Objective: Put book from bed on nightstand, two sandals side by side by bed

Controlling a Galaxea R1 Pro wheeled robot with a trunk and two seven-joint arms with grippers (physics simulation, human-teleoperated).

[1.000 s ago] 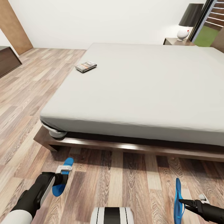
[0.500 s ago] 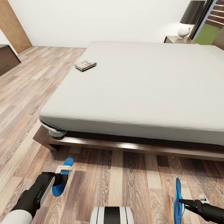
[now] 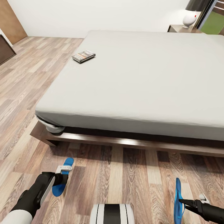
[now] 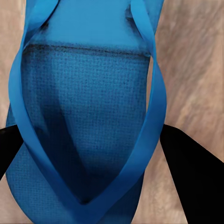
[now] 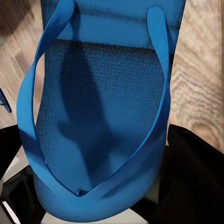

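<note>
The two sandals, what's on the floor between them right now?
In the head view, bare wood-plank floor lies between the left sandal and the right sandal, with the robot's own striped trunk showing at the picture's bottom edge.

No lettering can be read anywhere; the book (image 3: 83, 56) on the bed (image 3: 140, 77) shows a dark cover with an orange band and pale marks, too small to make out as words. The blue sandals (image 4: 88, 126) (image 5: 100, 121), seen close in both wrist views, carry only a woven texture; no brand or number shows.
</note>
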